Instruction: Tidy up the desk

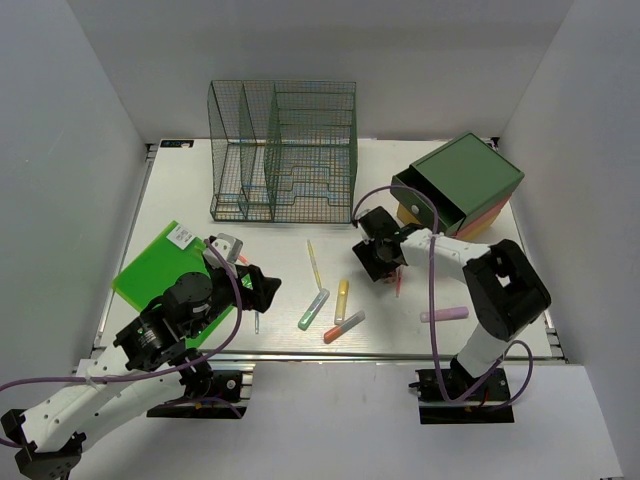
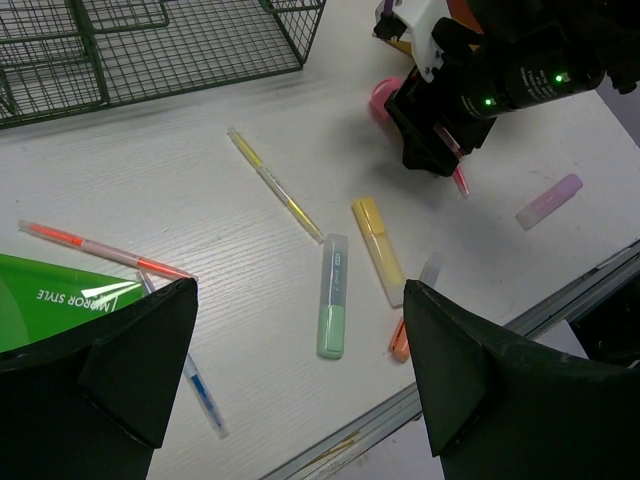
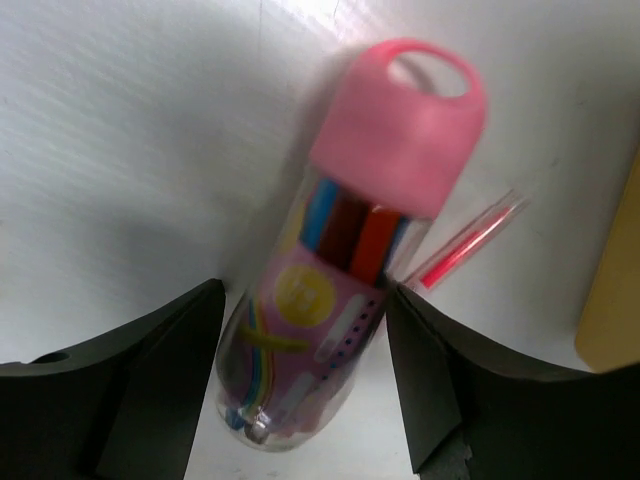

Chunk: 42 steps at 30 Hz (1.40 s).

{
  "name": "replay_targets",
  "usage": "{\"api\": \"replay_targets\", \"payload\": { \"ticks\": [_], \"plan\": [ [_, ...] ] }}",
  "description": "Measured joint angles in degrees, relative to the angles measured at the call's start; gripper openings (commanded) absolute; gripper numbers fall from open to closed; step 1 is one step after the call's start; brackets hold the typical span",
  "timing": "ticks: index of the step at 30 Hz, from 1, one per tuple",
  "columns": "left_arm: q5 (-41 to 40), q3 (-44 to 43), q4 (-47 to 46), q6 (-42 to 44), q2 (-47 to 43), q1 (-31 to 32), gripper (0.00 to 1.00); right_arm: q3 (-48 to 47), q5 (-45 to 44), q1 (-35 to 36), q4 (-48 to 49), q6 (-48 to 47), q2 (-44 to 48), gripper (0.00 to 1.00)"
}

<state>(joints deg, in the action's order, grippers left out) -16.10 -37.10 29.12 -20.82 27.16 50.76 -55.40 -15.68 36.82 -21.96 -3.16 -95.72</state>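
Desk under left fingers, spread; right fingers straddle marker tube, grip unclear.

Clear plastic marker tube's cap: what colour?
Pink; the rounded plastic cap shows best in right wrist view.

Hidden, cropped
From above I can't see the marker tube under my right jaws; the left wrist view's edge cuts the green folder.

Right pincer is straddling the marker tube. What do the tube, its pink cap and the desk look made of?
The marker tube: clear glossy plastic, it seems; pens show through the wall. The pink cap: opaque plastic, duller sheen, moulded loop; hard or rubbery, can't tell. The desk: white matte board with faint grain lines, probably laminate.
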Motion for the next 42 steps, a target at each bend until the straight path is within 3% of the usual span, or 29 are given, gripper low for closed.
{"api": "replay_targets", "payload": {
  "ticks": [2,6,8,9,10,11,19,27,32,42],
  "plan": [
    [0.0,0.0,0.0,0.0,0.0,0.0,0.94,-1.3,0.7,-0.3,-0.1,0.2,-1.0,0.66],
    [0.0,0.0,0.0,0.0,-0.4,0.0,0.94,-2.3,1.5,-0.9,0.1,0.3,-2.1,0.48],
    [0.0,0.0,0.0,0.0,-0.5,0.0,0.94,-2.3,1.9,-1.2,0.1,0.2,-2.1,0.3],
    [0.0,0.0,0.0,0.0,-0.6,0.0,0.94,-2.3,2.3,-1.4,0.1,0.1,-2.1,0.13],
    [0.0,0.0,0.0,0.0,-0.6,0.0,0.94,-2.3,2.7,-1.5,0.1,0.0,-2.0,0.03],
    [0.0,0.0,0.0,0.0,-0.7,0.0,0.94,-2.2,3.3,-1.6,-0.1,-0.1,-1.8,0.0],
    [0.4,0.0,0.0,0.3,-0.7,0.0,0.94,-2.7,14.6,-3.1,-7.0,-4.9,5.5,0.0],
    [0.5,0.0,-0.2,0.4,-1.0,0.0,0.94,-12.2,27.8,-4.1,-14.9,-10.2,16.8,0.0],
    [0.5,0.0,-0.4,0.4,-1.0,0.0,0.94,-14.3,26.1,-5.1,-16.7,-11.6,23.3,0.0],
    [1.2,0.0,-0.5,0.5,-1.0,0.0,0.94,-21.2,12.4,-10.3,-15.1,-16.9,29.3,0.0]
  ]
}}
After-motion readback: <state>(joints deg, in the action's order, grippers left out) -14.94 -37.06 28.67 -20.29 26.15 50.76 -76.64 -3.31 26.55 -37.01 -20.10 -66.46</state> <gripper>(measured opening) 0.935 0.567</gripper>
